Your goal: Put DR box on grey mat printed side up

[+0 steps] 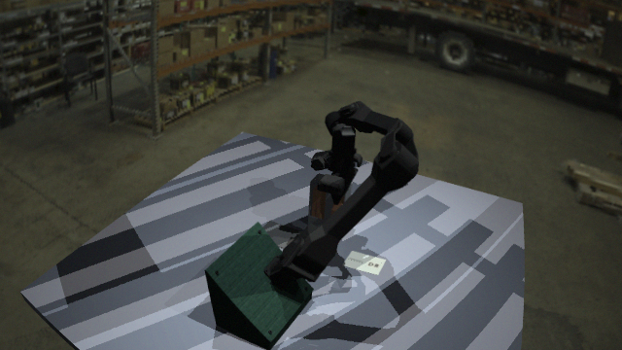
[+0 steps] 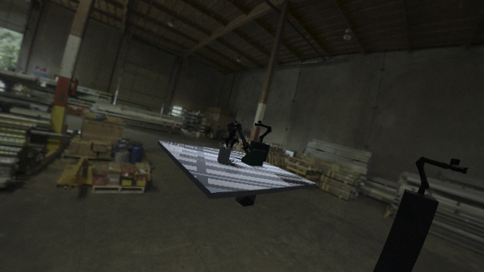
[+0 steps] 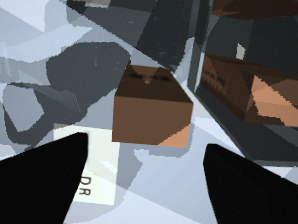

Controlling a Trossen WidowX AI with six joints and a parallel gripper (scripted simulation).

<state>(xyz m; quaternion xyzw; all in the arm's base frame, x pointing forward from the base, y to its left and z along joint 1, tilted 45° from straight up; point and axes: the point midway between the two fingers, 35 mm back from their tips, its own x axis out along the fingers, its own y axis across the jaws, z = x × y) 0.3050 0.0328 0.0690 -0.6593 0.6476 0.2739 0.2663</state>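
Note:
My gripper (image 3: 147,148) (image 1: 336,195) is open, its two black fingertips apart in the wrist view with nothing held. A brown box (image 3: 152,120) is beyond and between the fingertips, outside the bin's wall. Its near end faces the camera; dark marks on its receding side are too foreshortened to read. The grey bin (image 3: 265,148) (image 2: 224,156) is at the right in the wrist view, with a brown box (image 3: 232,95) inside and part of another brown box (image 3: 250,9) at the top edge. In the top view, brown surfaces (image 1: 318,203) show under the gripper. The grey mat cannot be made out.
A pale card (image 3: 106,147) (image 1: 365,262) printed DR lies on the table, partly behind the left finger in the wrist view. The arm's base is on a green sloped block (image 1: 248,284). Banded light and shadows cross the table (image 1: 462,292).

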